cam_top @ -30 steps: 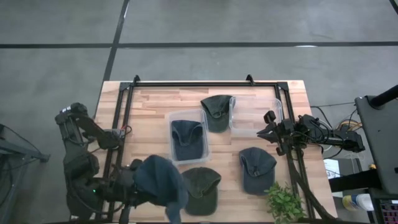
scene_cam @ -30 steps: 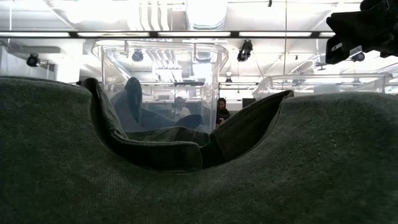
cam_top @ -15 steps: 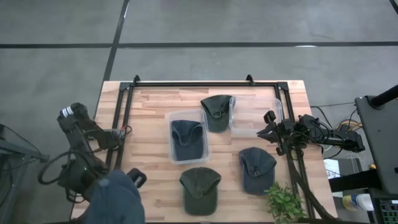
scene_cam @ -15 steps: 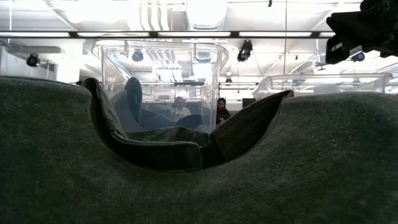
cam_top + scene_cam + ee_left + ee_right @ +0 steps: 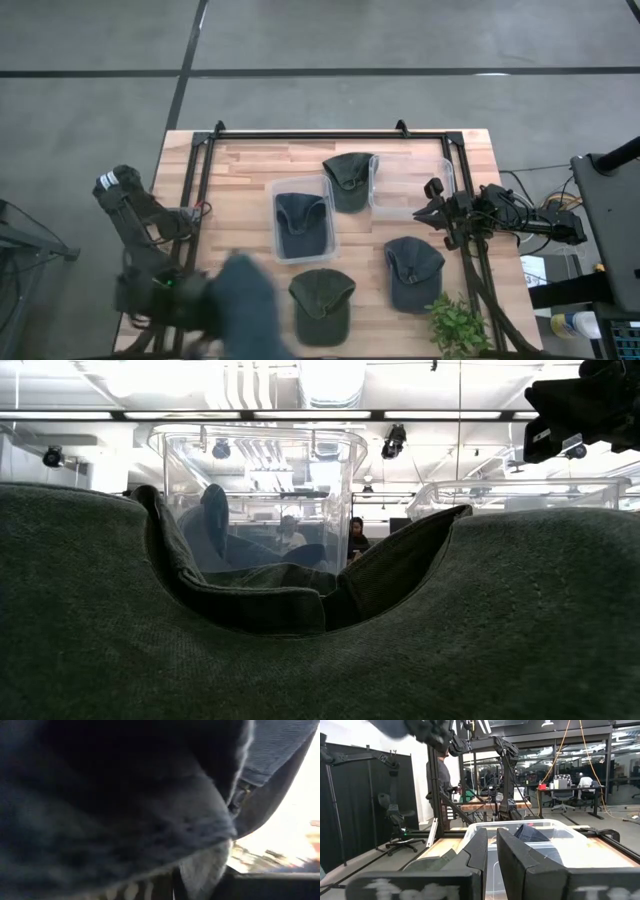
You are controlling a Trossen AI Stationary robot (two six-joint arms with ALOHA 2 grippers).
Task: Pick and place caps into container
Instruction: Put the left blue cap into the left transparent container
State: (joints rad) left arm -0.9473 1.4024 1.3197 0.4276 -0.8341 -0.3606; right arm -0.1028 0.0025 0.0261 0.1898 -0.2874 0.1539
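Slate-blue fabric fills the left wrist view: a blue cap (image 5: 245,305) hangs from the left gripper (image 5: 205,305) at the near left table (image 5: 240,160) edge, though I cannot tell how the fingers sit on it. It could slip or drape over the green cap (image 5: 322,303) beside it. The middle bin (image 5: 302,225) holds one blue cap (image 5: 300,222); the right bin (image 5: 410,185) looks empty. The right gripper (image 5: 432,212), fingers nearly together, waits at the right.

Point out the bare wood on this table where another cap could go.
Bare wood lies left of the clear bin, along the far edge behind the olive cap, and in front of the empty bin. The near edge is crowded: carried blue cap, olive cap, blue cap.
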